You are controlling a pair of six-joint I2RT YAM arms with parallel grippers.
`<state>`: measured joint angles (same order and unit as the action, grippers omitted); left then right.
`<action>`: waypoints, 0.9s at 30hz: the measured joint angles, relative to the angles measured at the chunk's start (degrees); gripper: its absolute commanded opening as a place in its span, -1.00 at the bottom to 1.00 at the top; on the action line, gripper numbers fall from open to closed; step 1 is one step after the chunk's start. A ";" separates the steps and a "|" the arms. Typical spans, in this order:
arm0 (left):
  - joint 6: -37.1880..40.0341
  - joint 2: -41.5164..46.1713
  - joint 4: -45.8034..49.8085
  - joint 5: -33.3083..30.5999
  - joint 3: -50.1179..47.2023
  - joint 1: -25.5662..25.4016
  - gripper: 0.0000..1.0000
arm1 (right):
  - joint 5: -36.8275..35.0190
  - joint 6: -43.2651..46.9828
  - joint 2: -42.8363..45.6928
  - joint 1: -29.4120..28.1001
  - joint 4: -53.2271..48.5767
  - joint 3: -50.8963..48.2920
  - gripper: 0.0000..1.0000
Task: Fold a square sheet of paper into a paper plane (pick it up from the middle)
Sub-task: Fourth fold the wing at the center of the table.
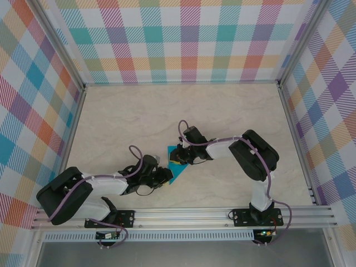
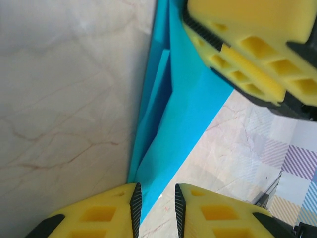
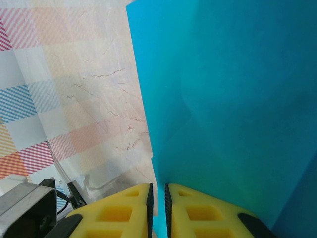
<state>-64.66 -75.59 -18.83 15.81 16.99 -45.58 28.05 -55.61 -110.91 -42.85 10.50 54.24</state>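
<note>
The teal-blue sheet of paper is folded into a narrow pointed shape with creases and lies between the two grippers in the middle of the table. My right gripper is at its far end. In the right wrist view the paper runs into the thin gap of the right gripper, which is slightly open. My left gripper is at the near tip. In the left wrist view the paper tapers between the jaws of the left gripper, which stand apart, and it touches only the left pad. The right gripper's yellow fingers sit on its far end.
The marble-patterned tabletop stretches behind and to both sides of the arms. Checked walls with metal posts close in the back and sides. An aluminium rail runs along the near edge by the arm bases.
</note>
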 measured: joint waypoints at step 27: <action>-2.95 -0.22 -2.62 -3.89 3.85 -0.13 -0.45 | 0.07 0.00 0.00 0.02 -0.02 0.00 -0.65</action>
<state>-67.61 -75.81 -21.45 11.92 20.84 -45.71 28.12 -55.61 -110.91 -42.83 10.48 54.24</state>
